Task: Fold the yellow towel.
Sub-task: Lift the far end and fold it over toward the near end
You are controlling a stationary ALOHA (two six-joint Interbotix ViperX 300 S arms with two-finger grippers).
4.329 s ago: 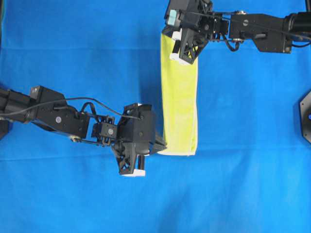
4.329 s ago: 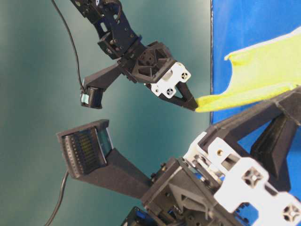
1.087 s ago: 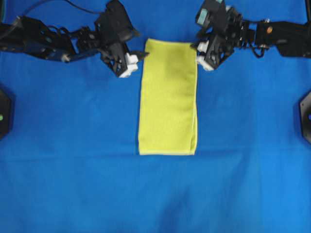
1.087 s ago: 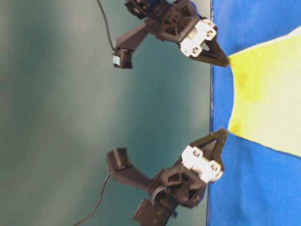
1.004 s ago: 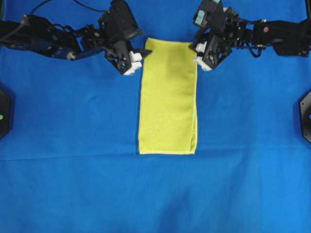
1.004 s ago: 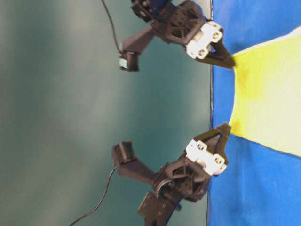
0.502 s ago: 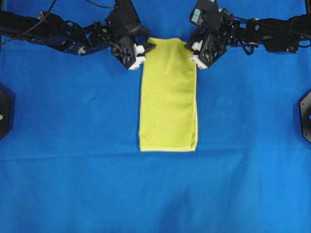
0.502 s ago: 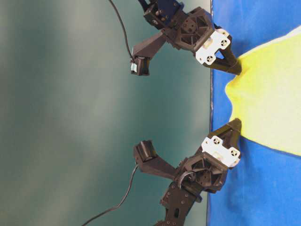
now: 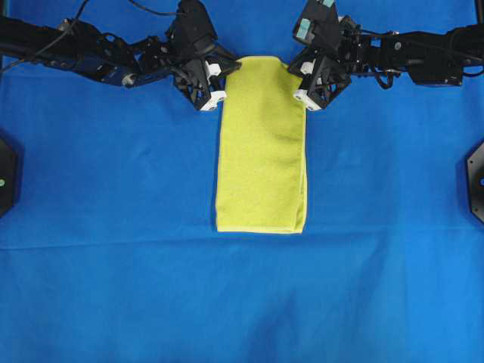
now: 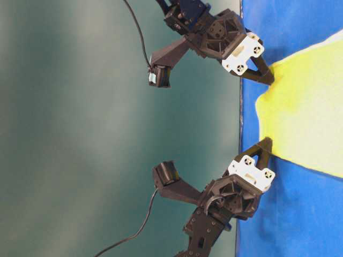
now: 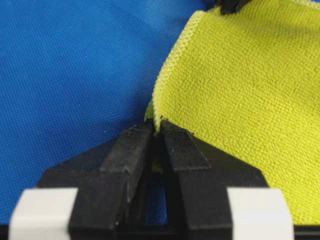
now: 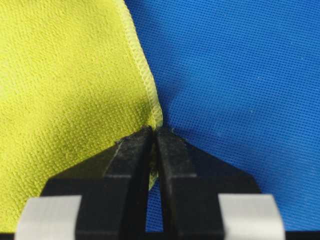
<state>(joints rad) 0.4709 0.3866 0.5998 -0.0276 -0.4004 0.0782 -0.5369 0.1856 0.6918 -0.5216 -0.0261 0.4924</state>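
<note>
The yellow towel (image 9: 261, 151) lies as a long narrow rectangle on the blue cloth, its short far edge between my two grippers. My left gripper (image 9: 227, 69) is shut on the far left corner. In the left wrist view the pale hem of the towel (image 11: 240, 85) runs in between the closed tips of the left gripper (image 11: 156, 125). My right gripper (image 9: 296, 72) is shut on the far right corner; the right wrist view shows the towel (image 12: 65, 85) pinched in the right gripper (image 12: 154, 131). From table level the far edge of the towel (image 10: 305, 118) bulges slightly between the right gripper (image 10: 270, 80) and the left gripper (image 10: 266, 142).
The blue cloth (image 9: 113, 265) covers the whole table. Black mounts sit at the right edge (image 9: 476, 181) and the left edge (image 9: 4, 178). Both arms reach in along the far side. A teal wall (image 10: 80, 134) stands behind.
Both grippers moved in onto the towel's far corners and are shut on them. The far edge now bunches a little between them.
</note>
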